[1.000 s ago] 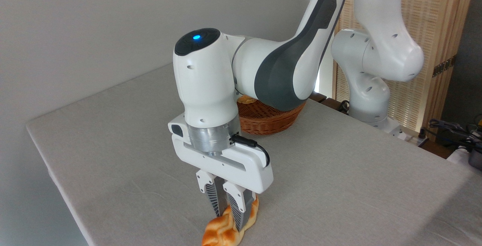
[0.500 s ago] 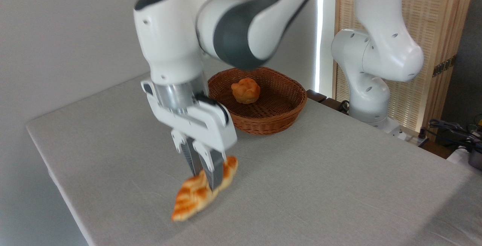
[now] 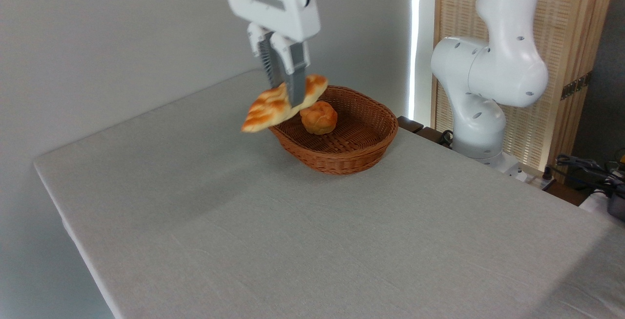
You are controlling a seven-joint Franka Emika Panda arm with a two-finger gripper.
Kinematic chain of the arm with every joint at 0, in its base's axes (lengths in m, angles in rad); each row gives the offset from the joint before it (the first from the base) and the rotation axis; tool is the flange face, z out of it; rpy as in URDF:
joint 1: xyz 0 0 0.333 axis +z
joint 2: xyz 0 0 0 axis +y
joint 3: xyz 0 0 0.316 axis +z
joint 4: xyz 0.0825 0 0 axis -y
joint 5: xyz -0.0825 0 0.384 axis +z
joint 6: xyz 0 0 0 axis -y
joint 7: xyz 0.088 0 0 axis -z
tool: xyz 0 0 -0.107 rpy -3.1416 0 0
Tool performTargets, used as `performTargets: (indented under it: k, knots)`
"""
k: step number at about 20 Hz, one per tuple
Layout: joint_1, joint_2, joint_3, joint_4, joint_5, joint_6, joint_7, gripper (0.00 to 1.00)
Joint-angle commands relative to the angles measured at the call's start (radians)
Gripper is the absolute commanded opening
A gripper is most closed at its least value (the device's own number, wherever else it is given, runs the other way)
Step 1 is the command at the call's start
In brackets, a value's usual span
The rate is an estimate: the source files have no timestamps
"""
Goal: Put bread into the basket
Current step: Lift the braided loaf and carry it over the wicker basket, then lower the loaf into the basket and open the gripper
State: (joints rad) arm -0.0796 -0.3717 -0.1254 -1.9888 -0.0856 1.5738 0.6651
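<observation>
Two ribbed fingers (image 3: 297, 77) of mine are closed tight across the middle of the bread (image 3: 278, 104), and nothing else touches it. My gripper (image 3: 288, 95) hangs from the top of the view with the fingers pointing down, and the loaf is clear of the table (image 3: 312, 231), high in the air. It sits tilted in my grasp: the end to the left of my fingers droops low and points out past the basket's near-left rim, while the end to the right of them rides higher. Its glazed orange crust with pale seams faces the camera, and the nearer finger covers a strip of it.

Below my fingers and slightly to their right lies the basket (image 3: 361, 155), brown woven wicker, oval and shallow, resting on the table toward its far edge. The raised end of the loaf overlaps the basket's far-left rim in this view; the drooping end hangs outside it. Just beneath and right of my fingertips a small round bun (image 3: 319, 117) sits inside the basket on its woven floor, apart from the loaf as far as I can tell.

Well off to the right of my fingers stands the white base of my arm (image 3: 488, 74), in front of a slatted wooden screen (image 3: 561, 40).
</observation>
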Motion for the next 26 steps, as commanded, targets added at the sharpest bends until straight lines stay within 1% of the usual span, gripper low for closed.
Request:
performTargets:
  k: [1, 3, 5, 6, 7, 9, 11, 12, 13, 14, 15, 16, 17, 18, 21, 26]
  knots:
    - [-0.106, -0.13, 0.018, -0.195, -0.014, -0.017, 0.028, 0.38]
    - [-0.146, -0.148, 0.018, -0.258, -0.013, -0.017, 0.028, 0.38]
    - [-0.193, -0.142, 0.018, -0.295, -0.008, -0.015, 0.043, 0.39]
    - [-0.225, -0.138, 0.02, -0.31, -0.006, -0.011, 0.054, 0.39]
    - [-0.245, -0.135, 0.02, -0.323, -0.006, -0.011, 0.054, 0.39]
    - [-0.253, -0.135, 0.018, -0.335, -0.006, -0.009, 0.054, 0.39]
    - [-0.253, -0.13, 0.018, -0.353, -0.006, 0.0, 0.056, 0.45]
    - [-0.268, -0.121, 0.018, -0.363, -0.006, 0.029, 0.059, 0.48]
    - [-0.288, -0.109, 0.02, -0.373, -0.006, 0.064, 0.059, 0.55]
    - [-0.292, -0.104, 0.02, -0.389, -0.006, 0.096, 0.057, 0.71]
    - [-0.293, -0.098, 0.02, -0.395, -0.006, 0.11, 0.057, 0.73]
    - [-0.296, -0.098, 0.02, -0.395, -0.005, 0.109, 0.059, 0.8]
    - [-0.301, -0.096, 0.02, -0.395, -0.005, 0.109, 0.059, 0.91]
    - [-0.301, -0.096, 0.02, -0.395, -0.006, 0.106, 0.059, 0.96]
    - [-0.301, -0.096, 0.02, -0.395, -0.006, 0.097, 0.059, 1.0]
    - [-0.301, -0.093, 0.02, -0.393, -0.006, 0.094, 0.059, 1.0]
